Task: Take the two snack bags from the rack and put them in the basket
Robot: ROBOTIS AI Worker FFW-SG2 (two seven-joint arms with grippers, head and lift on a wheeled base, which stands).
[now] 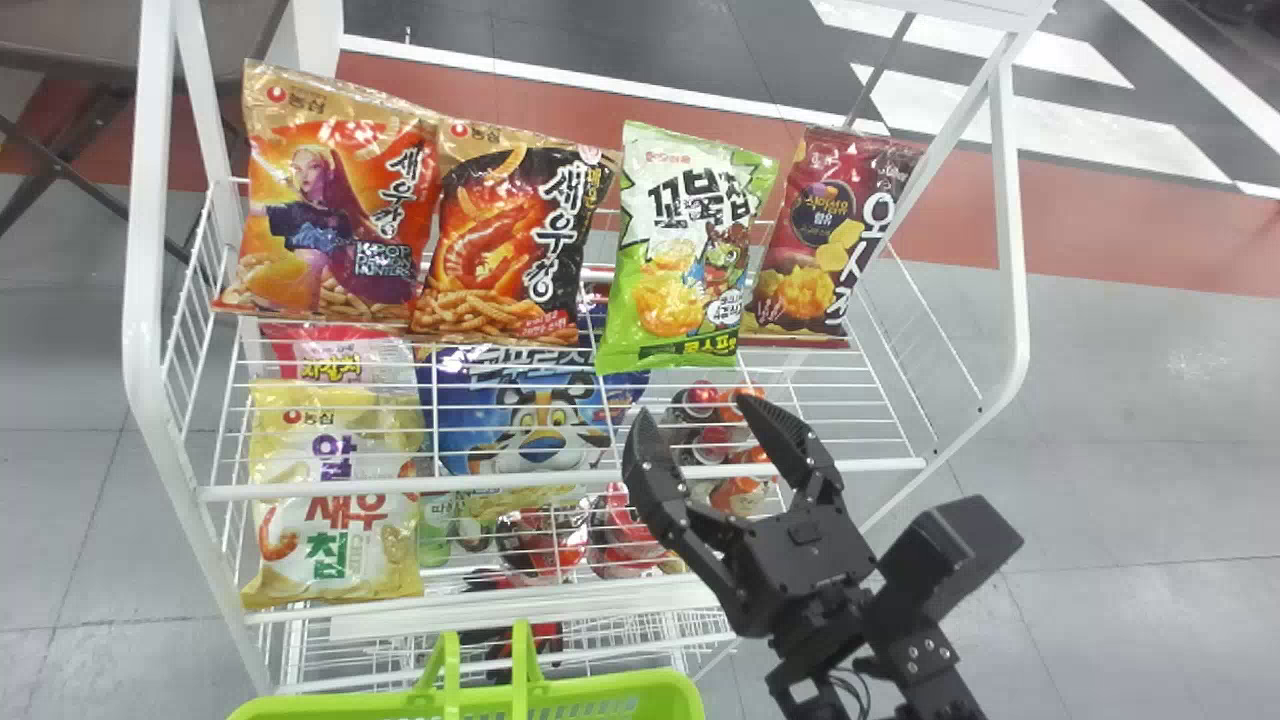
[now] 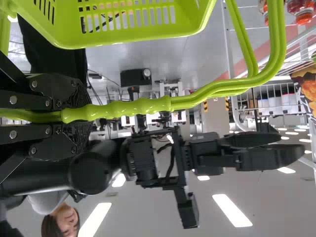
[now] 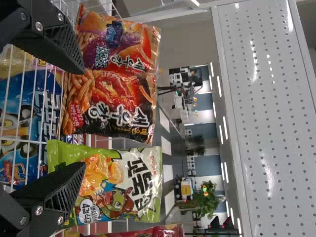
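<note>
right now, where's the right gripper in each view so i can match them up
Head view: right gripper right of centre, below the green bag.
Left wrist view: beyond the basket handle, side-on.
Right wrist view: close up, fingers parted, one overlapping the green bag.
Shared landmark: the white rack.

The white rack [image 1: 145,250] was of wire shelves. On its upper shelf [image 1: 565,480] four snack bags stood in one row: an orange bag [image 1: 330,215], a black and orange bag [image 1: 510,240], a green bag [image 1: 680,260] and a dark red bag [image 1: 825,240]. On the lower level there were more packs — a cream bag [image 1: 330,500] and a blue bag [image 1: 530,425] with a tiger face.
</note>
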